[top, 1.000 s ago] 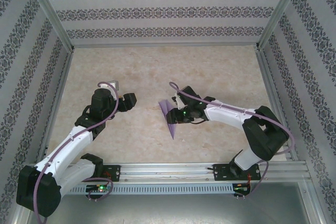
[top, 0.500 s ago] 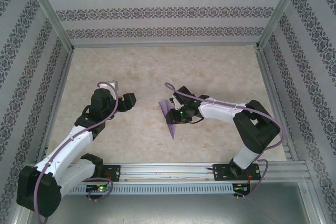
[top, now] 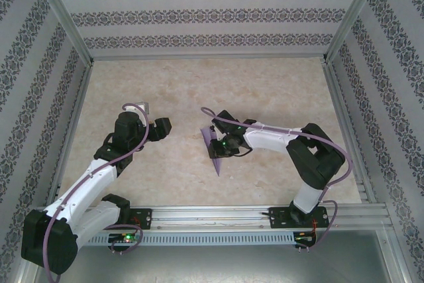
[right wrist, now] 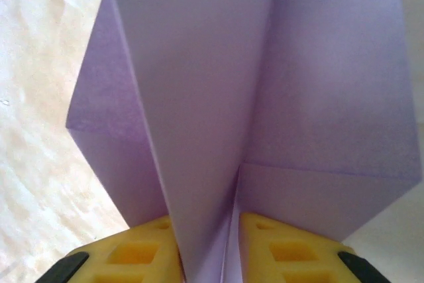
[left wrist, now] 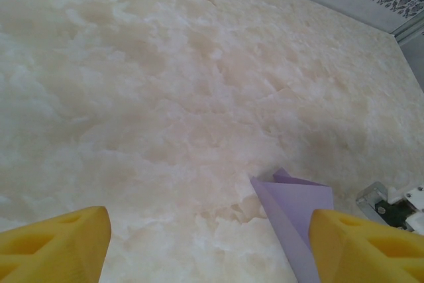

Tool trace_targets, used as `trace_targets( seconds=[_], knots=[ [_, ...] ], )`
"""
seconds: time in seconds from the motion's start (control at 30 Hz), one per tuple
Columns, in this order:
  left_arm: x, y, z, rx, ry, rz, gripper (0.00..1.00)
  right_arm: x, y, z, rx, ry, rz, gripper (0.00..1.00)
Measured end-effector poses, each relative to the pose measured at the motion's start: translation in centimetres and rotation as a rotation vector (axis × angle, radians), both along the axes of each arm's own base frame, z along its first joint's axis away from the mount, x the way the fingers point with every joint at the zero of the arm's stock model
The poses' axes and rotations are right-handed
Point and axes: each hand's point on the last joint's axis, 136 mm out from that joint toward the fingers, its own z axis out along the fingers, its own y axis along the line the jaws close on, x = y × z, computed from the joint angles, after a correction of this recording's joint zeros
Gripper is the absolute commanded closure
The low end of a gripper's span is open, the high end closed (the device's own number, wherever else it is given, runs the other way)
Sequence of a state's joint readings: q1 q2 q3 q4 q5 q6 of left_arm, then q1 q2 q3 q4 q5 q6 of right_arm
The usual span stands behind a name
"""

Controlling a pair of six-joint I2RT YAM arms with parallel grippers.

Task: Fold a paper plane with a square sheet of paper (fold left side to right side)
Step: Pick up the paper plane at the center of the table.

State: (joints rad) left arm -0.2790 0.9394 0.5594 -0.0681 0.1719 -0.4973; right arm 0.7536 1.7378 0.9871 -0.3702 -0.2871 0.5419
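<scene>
Most of the folding appears finished: the sheet is no longer a flat square but a paper plane (top: 216, 162), a slim lilac dart lying near the middle of the surface (top: 199, 84), its point aimed toward the near edge where the arm bases sit. From the right wrist, the paper plane (right wrist: 199, 97) shows a raised centre fold with a wing flap spreading off to each side, and a crease crosses the right flap.

The right tool (top: 218, 144) sits over the middle of the dart. Close up, the right tool (right wrist: 207, 246) stands narrow, one yellow finger on each side of the centre fold, and both are still closing, so I judge it a loose straddle of the fold rather than a pinch.

The left tool (top: 163, 126) hovers well apart from the dart, over bare surface. From its own camera, the left tool (left wrist: 211, 253) is spread wide with nothing between its fingers, and the tail end of the paper plane (left wrist: 291, 207) lies ahead, near the right finger.

What seems left is little: firming the centre crease, setting the wings even, and perhaps lifting or presenting the plane. Whether the two wings match cannot be told from here.
</scene>
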Motion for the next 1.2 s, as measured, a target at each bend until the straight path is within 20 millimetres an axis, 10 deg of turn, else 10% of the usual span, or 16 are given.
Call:
trace_targets(
  seconds=[0.83,1.2],
  knots=[
    [-0.2,0.4,0.1,0.0,-0.003,0.01,0.2,0.2,-0.9,0.6,-0.122,-0.037,-0.04,0.98],
    [-0.4,0.3,0.6,0.025,-0.03,-0.031,0.11,8.9,-6.1,5.7,-0.182,-0.167,-0.224,0.98]
  ],
)
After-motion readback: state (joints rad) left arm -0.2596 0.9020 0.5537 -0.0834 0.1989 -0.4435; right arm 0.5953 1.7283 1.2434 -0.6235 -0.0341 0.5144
